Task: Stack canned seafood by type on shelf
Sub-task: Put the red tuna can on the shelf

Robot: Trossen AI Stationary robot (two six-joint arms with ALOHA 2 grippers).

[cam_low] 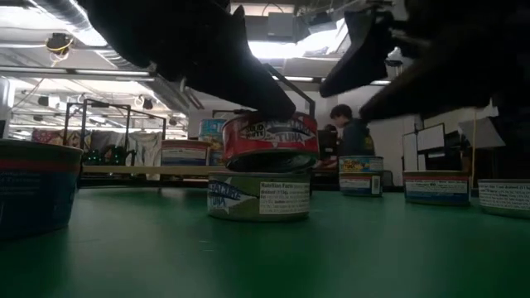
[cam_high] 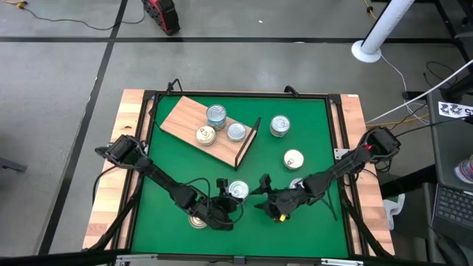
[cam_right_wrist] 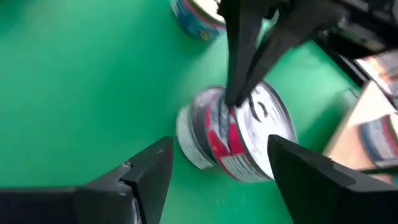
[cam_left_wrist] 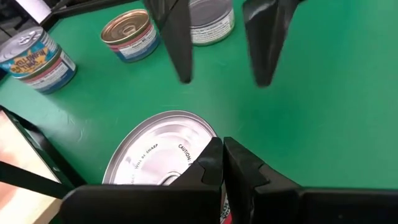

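Note:
Near the table's front, a red-labelled tuna can (cam_low: 269, 136) sits askew on a green-labelled can (cam_low: 258, 197); the stack (cam_high: 238, 190) shows from above. My left gripper (cam_left_wrist: 224, 155) is shut, its tips at the top can's silver lid. My right gripper (cam_right_wrist: 221, 149) stands open just right of the stack, a finger to either side and apart from it. The wooden shelf (cam_high: 188, 118) lies at the far left and bears four cans (cam_high: 216, 114). My left gripper has its shut fingertips (cam_right_wrist: 235, 96) on the top can's lid, at the rim (cam_left_wrist: 202, 163) on its right side. The fingers slant down from the table's left. The can rests on the lower can, shifted off its centre.
Loose cans stand at the far right (cam_high: 279, 125), mid right (cam_high: 293, 159), under my right arm (cam_high: 298, 183) and under my left arm (cam_high: 198, 220). The shelf's black wire end (cam_high: 247, 144) rises toward the table's middle. Open mat lies between shelf and stack.

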